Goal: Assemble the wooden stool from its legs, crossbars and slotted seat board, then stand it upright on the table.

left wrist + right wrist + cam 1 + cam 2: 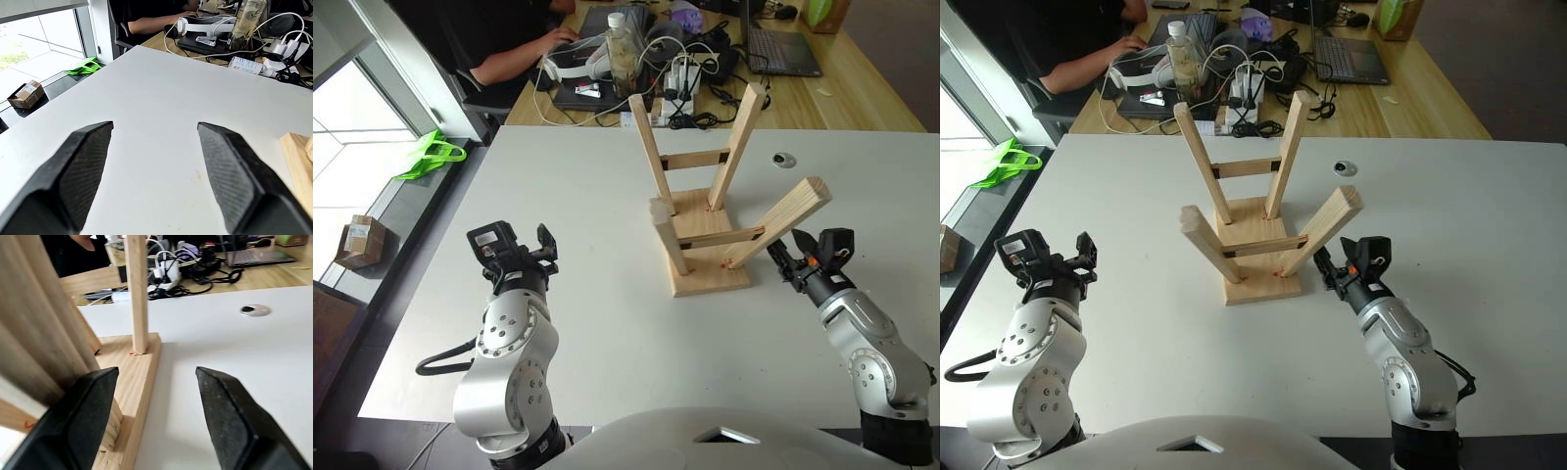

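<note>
- Wooden parts are already joined: the stool stands upside down on the white table, which leaves the flip upright as the likely remaining step.
- Nearest on the left, the left gripper hovers over bare tabletop, well apart from the stool. Its fingers are spread wide with nothing between them, so it looks parked out of the way.
- On the right, the right gripper sits low, just beside the seat board's right edge and under the near-right leg. It is also spread wide and grips nothing, probably placed there to take that leg.
- The slotted seat board lies flat on the table, giving the legs a steady base while they point up.
- The near-right leg splays outward more than the near-left leg. A near crossbar ties the two together.
- Farther back, two far legs rise and lean apart, linked by a far crossbar.
- Beyond the table, a wooden desk carries a bottle, a laptop and cables.
</note>
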